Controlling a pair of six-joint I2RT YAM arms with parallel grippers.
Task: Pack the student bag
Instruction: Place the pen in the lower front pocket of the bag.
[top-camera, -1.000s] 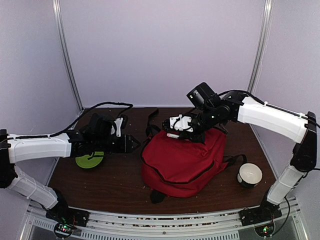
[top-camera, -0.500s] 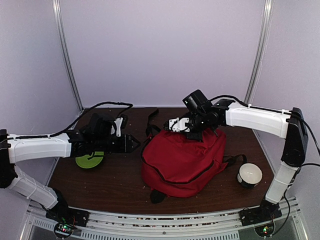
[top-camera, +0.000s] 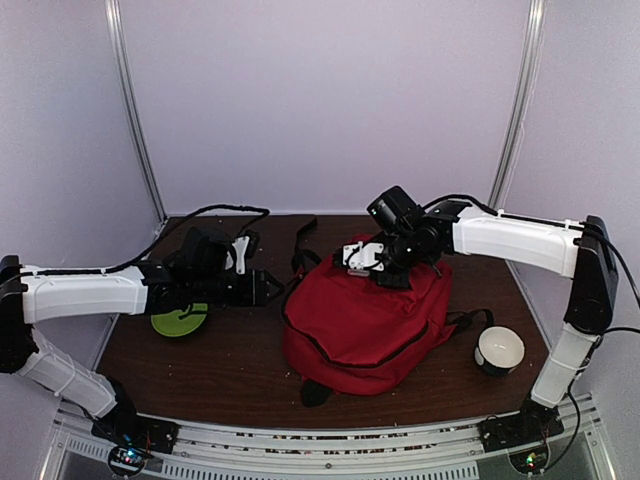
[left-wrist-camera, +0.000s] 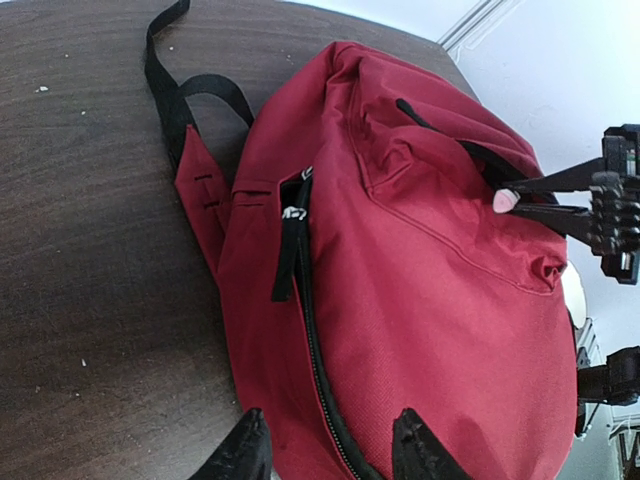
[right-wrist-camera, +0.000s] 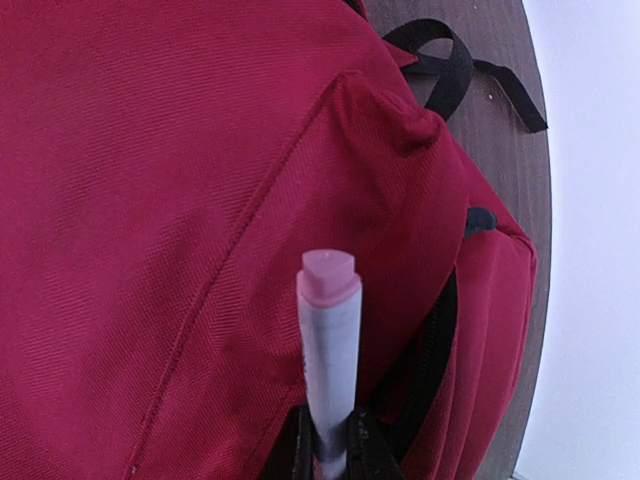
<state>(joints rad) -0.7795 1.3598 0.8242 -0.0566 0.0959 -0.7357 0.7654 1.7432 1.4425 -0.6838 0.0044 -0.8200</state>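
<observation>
Right hand is clamped on a white marker whose pink cap points out ahead of the fingers, and it hangs above the top end of the student bag. The red fabric lies directly beneath that hand, with a dark zippered gap just beside the marker. Left hand has its two fingers apart with nothing between them. The bag's side sits right in front of its fingertips, and a black zipper runs away from them along the bag. Beyond that hand, past the bag's far end, black straps trail on the dark worktop. A green disc lies behind the left hand, under its arm. A white cup stands well back from the right hand, beside the bag.
</observation>
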